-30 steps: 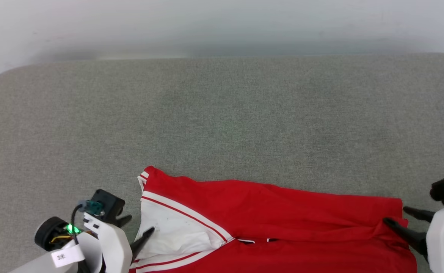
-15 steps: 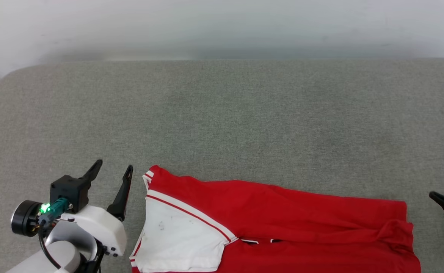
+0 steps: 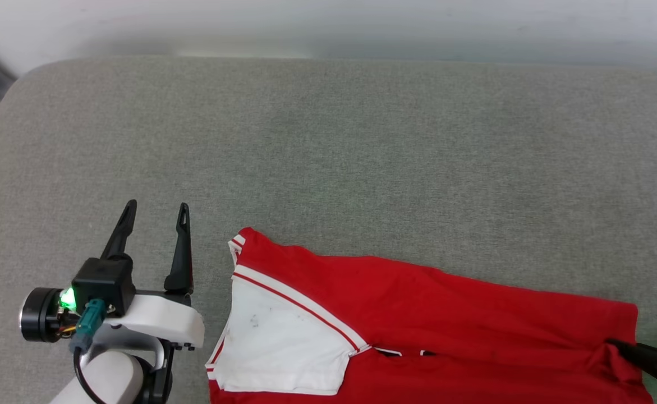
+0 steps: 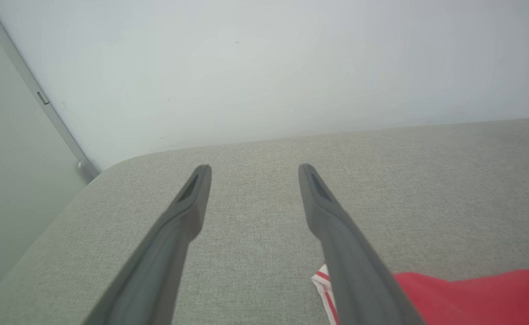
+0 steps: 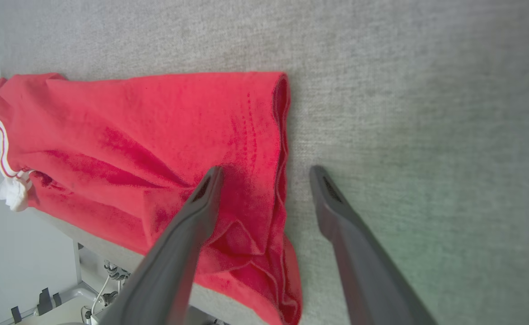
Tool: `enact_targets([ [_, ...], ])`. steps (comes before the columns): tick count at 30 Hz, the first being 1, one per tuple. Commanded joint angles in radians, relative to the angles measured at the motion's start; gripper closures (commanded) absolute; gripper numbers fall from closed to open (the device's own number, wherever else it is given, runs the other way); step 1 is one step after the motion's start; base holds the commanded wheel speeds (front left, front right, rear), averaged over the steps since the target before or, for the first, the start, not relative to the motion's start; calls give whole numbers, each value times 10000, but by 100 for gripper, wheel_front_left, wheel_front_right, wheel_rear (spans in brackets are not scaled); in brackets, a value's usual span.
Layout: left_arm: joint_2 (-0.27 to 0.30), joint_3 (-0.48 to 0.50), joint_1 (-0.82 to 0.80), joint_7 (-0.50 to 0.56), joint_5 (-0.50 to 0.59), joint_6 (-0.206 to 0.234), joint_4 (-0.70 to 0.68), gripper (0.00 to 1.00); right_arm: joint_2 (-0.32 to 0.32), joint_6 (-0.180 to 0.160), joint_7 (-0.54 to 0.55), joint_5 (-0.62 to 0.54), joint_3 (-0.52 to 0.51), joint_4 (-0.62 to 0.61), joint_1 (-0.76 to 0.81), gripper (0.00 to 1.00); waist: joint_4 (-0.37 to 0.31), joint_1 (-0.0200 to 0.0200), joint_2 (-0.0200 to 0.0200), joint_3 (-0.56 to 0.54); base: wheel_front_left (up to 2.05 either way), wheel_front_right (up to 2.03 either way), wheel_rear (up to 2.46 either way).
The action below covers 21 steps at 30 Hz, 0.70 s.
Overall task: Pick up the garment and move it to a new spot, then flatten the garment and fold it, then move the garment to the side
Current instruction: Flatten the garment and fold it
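The garment [image 3: 418, 314] is a red jersey with a white sleeve [image 3: 283, 348] at its left end, edged in red-and-white stripe trim, and there are a few small dark smudges on the white. A sliver of dark, white-outlined lettering [image 3: 407, 353] peeks out along a fold line. It lies spread lengthwise along the near side of the grey fabric-topped desk [image 3: 362, 140], and its lower part runs off the bottom of the head view. It's mostly flat on top, with long soft creases, but the right end is bunched into a crumpled lump.

Left pincer [image 3: 157, 205] is spread wide and holding nothing, sitting just beside the sleeve end over bare desk, fingers pointing toward the far edge. Right pincer [image 5: 266, 171] is also wide apart – in its wrist view one finger is over the wrinkled red cloth, the other is over bare desk, and the garment's side hem runs between them. Can't tell if the tips actually touch the fabric.

Room-wise, the whole far half of the desk is bare grey out to the pale wall [image 3: 328, 22]. The far-left corner is rounded, and there's more bare surface to the right of the hem
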Motion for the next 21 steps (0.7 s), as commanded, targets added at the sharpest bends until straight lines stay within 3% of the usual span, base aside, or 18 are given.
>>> enact_targets([
  [1,-285,322,255,-47,351,-122,22,0,243,-4,252,6,283,81,44,0,118,-1,0,132,0,0,0],
  [6,-1174,1299,750,-48,1342,-621,159,0,846,-2,1011,137,1084,43,172,0,231,-1,0,295,0,0,0],
  [7,-1680,1766,994,-48,1880,-915,188,0,1158,-2,1320,174,1459,6,186,0,276,-1,0,360,0,0,0],
  [11,-2278,2300,1306,-49,2552,-1279,210,0,1436,-1,1472,233,1744,-133,36,0,307,-1,0,430,0,0,0],
  [12,-2644,2624,1444,-47,3029,-1557,299,0,1535,12,1451,354,1727,-294,-145,100,308,-1,0,461,0,0,0],
  [15,-3168,3105,1597,-49,3766,-1964,511,0,1266,7,1250,387,1437,-396,-534,100,229,-1,0,387,0,0,0],
  [21,-3693,3617,1973,-48,4523,-2210,320,0,691,-7,777,544,725,-540,-988,100,85,-1,0,138,0,0,0],
])
